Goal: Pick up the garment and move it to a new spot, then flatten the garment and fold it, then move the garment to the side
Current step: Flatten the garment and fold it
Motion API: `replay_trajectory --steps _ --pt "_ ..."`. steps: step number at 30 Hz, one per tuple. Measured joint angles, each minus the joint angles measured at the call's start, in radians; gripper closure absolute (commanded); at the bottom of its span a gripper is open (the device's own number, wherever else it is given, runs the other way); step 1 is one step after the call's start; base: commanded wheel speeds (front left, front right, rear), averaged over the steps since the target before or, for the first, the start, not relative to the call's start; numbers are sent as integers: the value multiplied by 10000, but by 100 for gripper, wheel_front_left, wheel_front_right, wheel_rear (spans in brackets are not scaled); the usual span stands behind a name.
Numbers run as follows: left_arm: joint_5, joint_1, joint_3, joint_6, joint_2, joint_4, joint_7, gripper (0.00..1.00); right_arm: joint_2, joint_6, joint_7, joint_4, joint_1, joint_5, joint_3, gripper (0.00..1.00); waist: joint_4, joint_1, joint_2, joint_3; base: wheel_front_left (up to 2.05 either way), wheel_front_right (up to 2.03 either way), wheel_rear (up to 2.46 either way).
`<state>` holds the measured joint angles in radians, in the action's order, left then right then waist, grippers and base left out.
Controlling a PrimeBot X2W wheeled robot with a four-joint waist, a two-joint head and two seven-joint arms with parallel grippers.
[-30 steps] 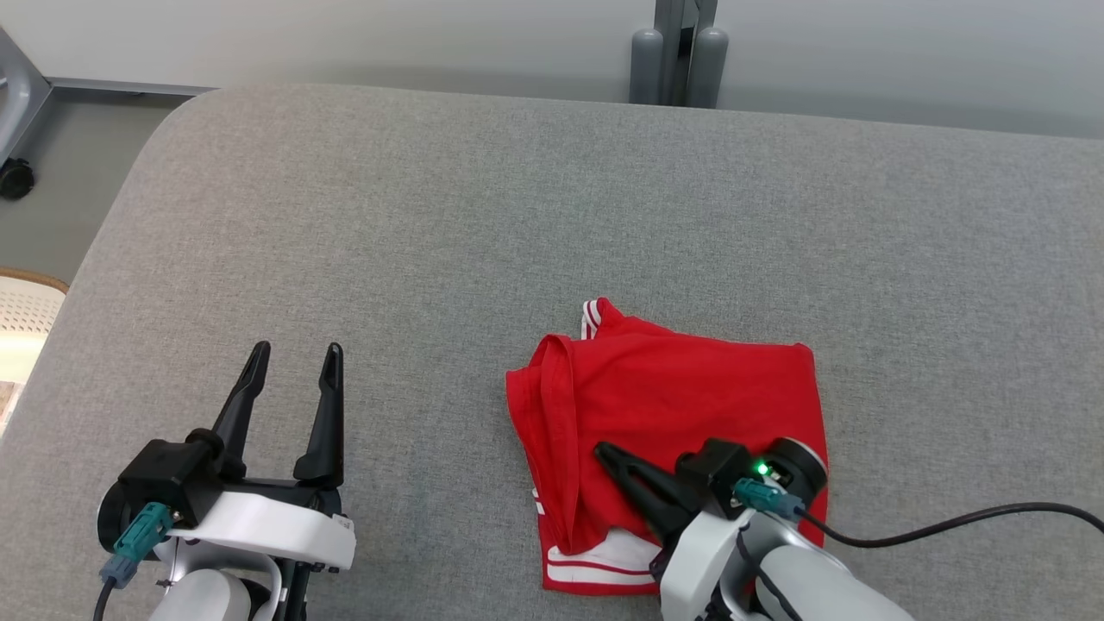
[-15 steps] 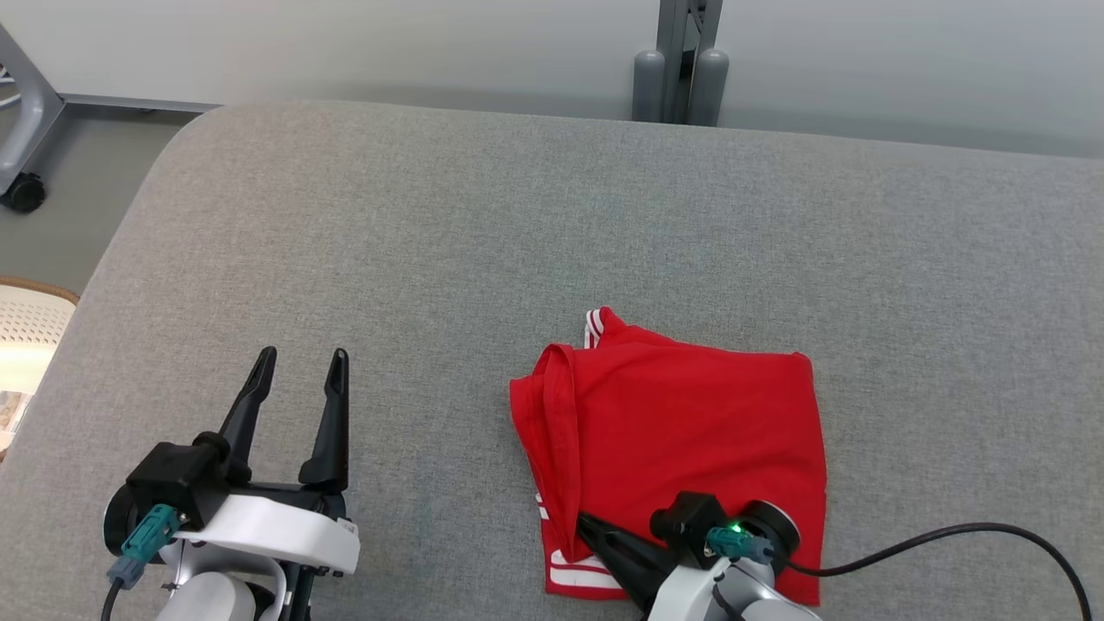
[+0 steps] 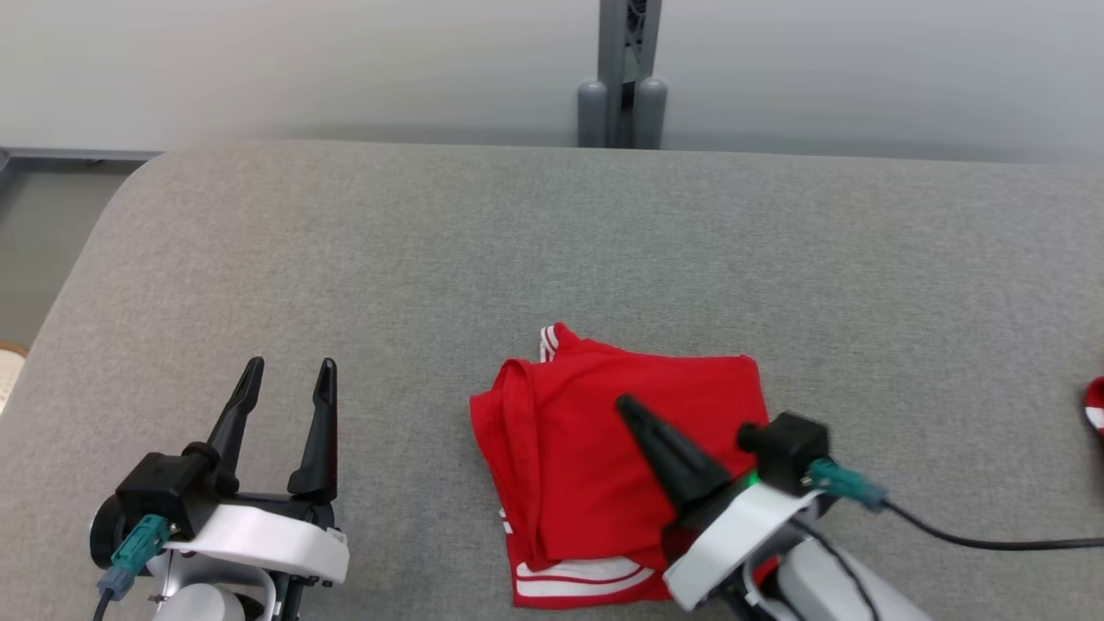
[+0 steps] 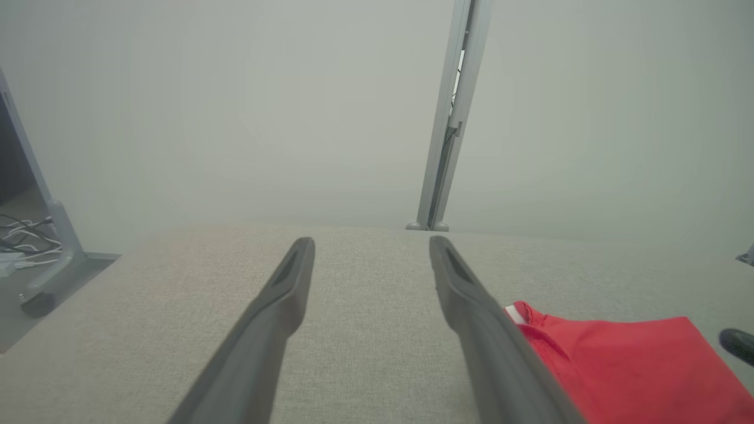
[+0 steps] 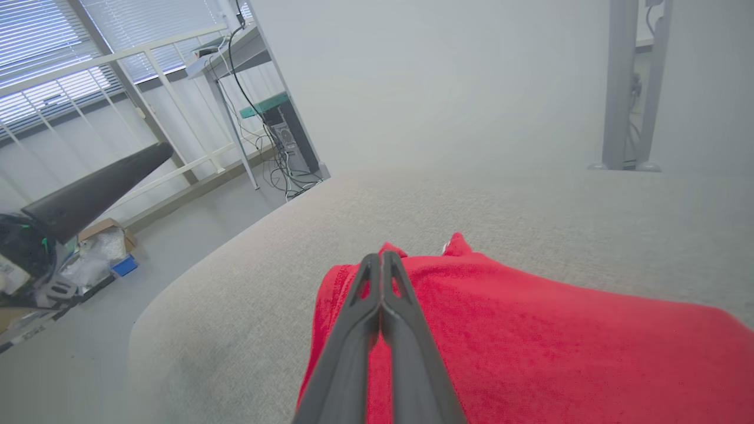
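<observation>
From the head, you see the folded red garment (image 3: 569, 448) lying on the grey tabletop (image 3: 345, 259), low and right of centre. Your right end effector (image 3: 625, 404) is over it, fingers pressed together. Your left end effector (image 3: 289, 369) sits well apart to the left, fingers spread, holding nothing. In the left wrist view, the spread fingers frame bare tabletop, with the garment at lower right. In the right wrist view, the closed fingers point across the red cloth.

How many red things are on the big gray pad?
2. The folded red garment lies in the middle; another red bit peeks in at the right edge, mostly cut off.
</observation>
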<state>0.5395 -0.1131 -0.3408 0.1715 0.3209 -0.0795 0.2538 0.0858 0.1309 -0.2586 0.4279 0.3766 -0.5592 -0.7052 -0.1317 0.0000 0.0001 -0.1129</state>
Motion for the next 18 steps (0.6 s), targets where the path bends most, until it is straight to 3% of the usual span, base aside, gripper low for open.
replay_trajectory --steps 4,6,8,18 --pt "-13 38 31 65 90 125 -69 0 58 0 -33 -784 -360 449 1712 98 296 0 0 135 0 0 0" --pt "-15 40 33 117 115 180 -73 0 59 -2 -33 -1168 -594 780 2537 57 430 0 0 188 0 0 0" --pt "-19 41 42 144 144 238 -84 0 46 0 -50 -1482 -817 1028 3329 0 546 0 0 236 0 0 0" --pt "-140 61 107 293 355 489 -111 0 -84 0 506 -2859 -1979 2462 6240 0 857 0 0 348 0 0 0"
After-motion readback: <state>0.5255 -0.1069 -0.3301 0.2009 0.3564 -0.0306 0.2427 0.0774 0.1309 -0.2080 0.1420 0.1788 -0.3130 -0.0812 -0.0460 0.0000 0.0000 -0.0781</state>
